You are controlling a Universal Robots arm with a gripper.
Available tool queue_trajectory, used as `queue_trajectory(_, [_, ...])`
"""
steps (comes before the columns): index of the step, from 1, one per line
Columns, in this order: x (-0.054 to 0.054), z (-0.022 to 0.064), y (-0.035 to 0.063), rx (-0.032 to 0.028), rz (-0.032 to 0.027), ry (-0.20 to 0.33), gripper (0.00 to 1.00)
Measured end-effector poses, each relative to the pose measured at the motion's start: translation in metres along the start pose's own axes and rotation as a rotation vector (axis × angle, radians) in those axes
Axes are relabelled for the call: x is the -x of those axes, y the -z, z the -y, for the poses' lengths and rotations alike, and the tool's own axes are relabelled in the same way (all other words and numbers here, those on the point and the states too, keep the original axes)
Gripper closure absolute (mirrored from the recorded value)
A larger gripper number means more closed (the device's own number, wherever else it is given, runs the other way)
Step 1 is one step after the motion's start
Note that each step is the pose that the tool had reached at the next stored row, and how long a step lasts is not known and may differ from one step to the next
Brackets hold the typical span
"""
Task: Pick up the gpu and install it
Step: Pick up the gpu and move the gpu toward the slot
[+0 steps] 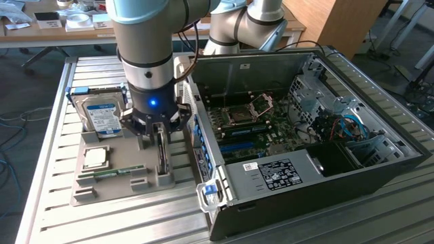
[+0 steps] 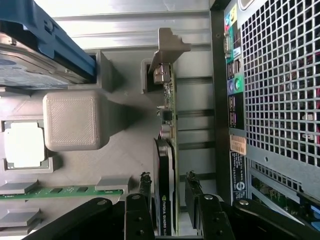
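While the gripper [image 1: 158, 133] hangs low over the tray [image 1: 115, 170], you are at the pick-up step, as I judge it: the gpu [image 1: 162, 155] is not yet lifted, and nothing of it is in the case [image 1: 305, 208].

The gpu stands on its long edge in a slot along the tray's edge nearest the case. Its bracket [image 2: 167, 45] points toward the end of the tray where the drive [image 1: 101, 114] stands. The stick [image 1: 112, 173] lies flat near the tray's opposite end, well apart from the claw.

In the wrist view, the fingers [image 2: 144, 186] straddle the card, one on each face at the fan's end. They are only partly open and have hold of nothing. A gap shows on the case side. On the fan side the finger sits so close that it may be touching; the view does not settle it.

The next move, in my judgement, calls for a square squeeze on both flat faces, with the pads kept off the fan itself. It also calls for a straight pull out of the slot, so the bracket comes free of its post. Mind the case wall: it stands just beside the tray's edge, so you have little room to drift that way.
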State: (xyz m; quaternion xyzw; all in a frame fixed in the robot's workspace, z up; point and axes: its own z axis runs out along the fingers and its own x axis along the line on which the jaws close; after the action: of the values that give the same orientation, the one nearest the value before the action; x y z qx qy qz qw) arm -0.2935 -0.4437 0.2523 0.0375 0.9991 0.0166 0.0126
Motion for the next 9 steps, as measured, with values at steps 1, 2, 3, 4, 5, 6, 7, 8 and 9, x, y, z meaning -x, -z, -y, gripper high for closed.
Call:
queue_trajectory(1, [0.000, 0.0001, -0.0015, -0.0003, 0.0000, 0.000, 0.58])
queue_trajectory(2, [0.000, 0.0001, -0.0031, -0.0006, 0.0000, 0.000, 0.58])
queue_trajectory(3, [0.000, 0.0002, -0.0046, -0.0008, 0.0000, 0.000, 0.58])
queue_trajectory(4, [0.000, 0.0002, -0.0063, -0.0010, 0.0000, 0.000, 0.58])
queue_trajectory(5, [0.000, 0.0003, -0.0079, -0.0011, 0.0001, 0.000, 0.58])
queue_trajectory(6, [0.000, 0.0003, -0.0094, -0.0014, 0.0000, 0.000, 0.58])
queue_trajectory(7, [0.000, 0.0004, -0.0110, -0.0016, 0.0000, 0.000, 0.58])
queue_trajectory(8, [0.000, 0.0004, -0.0126, -0.0018, 0.0001, 0.000, 0.58])
queue_trajectory(9, [0.000, 0.0005, -0.0136, -0.0022, 0.0002, 0.000, 0.58])
